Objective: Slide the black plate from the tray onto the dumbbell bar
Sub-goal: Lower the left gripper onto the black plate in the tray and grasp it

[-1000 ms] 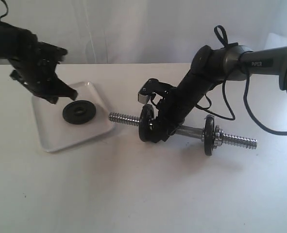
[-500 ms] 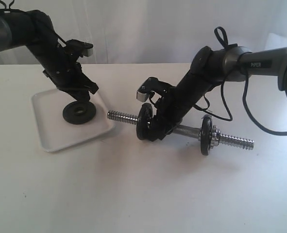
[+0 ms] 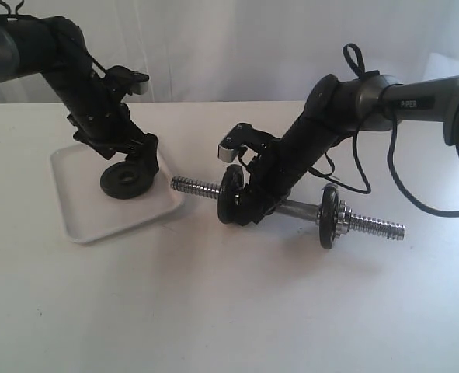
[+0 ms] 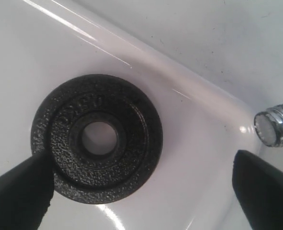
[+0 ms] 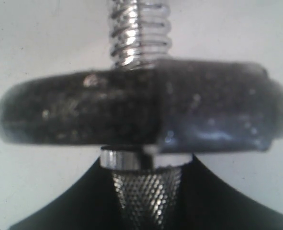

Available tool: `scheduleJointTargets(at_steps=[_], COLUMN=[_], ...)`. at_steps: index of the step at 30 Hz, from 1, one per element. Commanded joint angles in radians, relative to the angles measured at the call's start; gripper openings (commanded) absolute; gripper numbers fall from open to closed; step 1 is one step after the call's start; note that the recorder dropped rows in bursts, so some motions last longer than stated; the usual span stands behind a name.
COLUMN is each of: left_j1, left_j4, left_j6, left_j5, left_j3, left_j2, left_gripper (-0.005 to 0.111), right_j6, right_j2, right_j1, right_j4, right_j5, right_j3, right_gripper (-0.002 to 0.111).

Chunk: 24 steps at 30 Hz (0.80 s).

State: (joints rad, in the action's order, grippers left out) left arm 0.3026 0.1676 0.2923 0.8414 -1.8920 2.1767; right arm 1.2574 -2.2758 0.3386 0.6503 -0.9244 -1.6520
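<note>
Our left gripper (image 4: 140, 178) hung wide open over the plate (image 4: 97, 139), gripping nothing. The plate lay flat in the tray (image 3: 81, 221), near the corner facing the bar's (image 3: 299, 210) bare threaded end. Our right gripper (image 3: 248, 203) was clamped on the bar beside a mounted disc (image 3: 231, 196).

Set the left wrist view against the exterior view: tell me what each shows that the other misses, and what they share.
Only the left wrist view: raised lettering on the black plate, the tray showing through its hole, and the open left fingers flanking it.
Only the exterior view: both arms, the right fingers on the dumbbell bar, and two black discs on that bar.
Both: the plate lying flat in the tray, with the bar's threaded end near the tray's corner.
</note>
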Motion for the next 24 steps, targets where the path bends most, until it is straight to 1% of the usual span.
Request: scheduleJointTargets(at_steps=[1,8,17,21,24], left_j1=[0.0,0.0,0.0,0.0,0.0], left_j4=[0.001,-0.029,-0.08,-0.084,-0.084], left_j6=[0.017,0.028,0.156,0.167,0.208], left_j5=[0.0,-0.031,-0.031,0.004,0.078], left_j3=[-0.006,-0.006,-0.012,-0.088,-0.172], left_j2=[-0.001,0.008,0.062,0.098,0.136], left_gripper=[0.105,0.105,0.105,0.105,0.105], right_j6=[-0.002,-0.002,-0.002,-0.002,-0.002], right_j2=[0.0,0.0,0.0,0.0,0.0], right_j1=[0.003,0.003,0.003,0.003,0.003], right_j4=[0.058,0.058,0.056,0.056,0.056], right_j5=[0.014,0.022,0.024,0.025,0.025], right_j3=[0.0,0.0,0.0,0.0,0.0], right_gripper=[0.0,0.0,0.0,0.0,0.0])
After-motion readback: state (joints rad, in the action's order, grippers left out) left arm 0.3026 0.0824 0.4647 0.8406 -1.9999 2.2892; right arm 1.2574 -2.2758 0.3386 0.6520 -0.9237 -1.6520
